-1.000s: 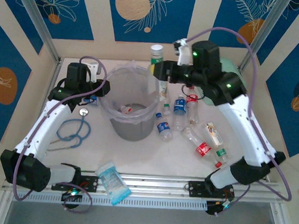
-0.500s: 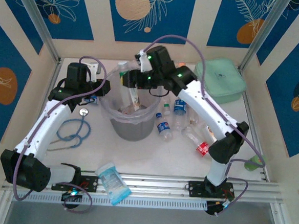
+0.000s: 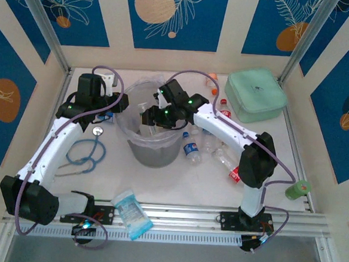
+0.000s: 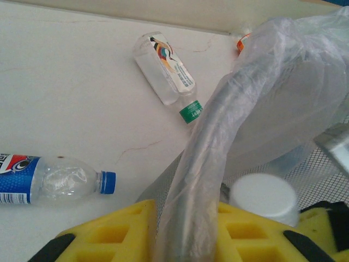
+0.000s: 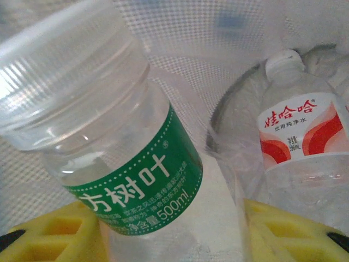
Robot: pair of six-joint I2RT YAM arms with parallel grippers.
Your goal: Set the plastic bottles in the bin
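The right tool (image 3: 153, 116) is closed on a green-labelled bottle (image 5: 131, 185), its yellow pads pressed against the sides just below the label. In the overhead view it hangs inside the mouth of the bin (image 3: 132, 137), which stands left of centre on the surface (image 3: 182, 185), nearer the far edge. The bin floor therefore lies straight under this tool. The bottle hangs across the pads with its wide ribbed cap up and its base lowest, so letting go should be enough to drop it in. The bottle is clear, uncrushed and looks empty. A red-labelled bottle (image 5: 302, 142) with a white cap already lies against the liner beside it. The left tool (image 3: 113, 103) appears clamped on the bin's bagged rim at its left side, steadying it. More bottles, among them a blue-labelled one (image 3: 190, 149), lie between the bin and the surface's right edge, nearer the right arm.
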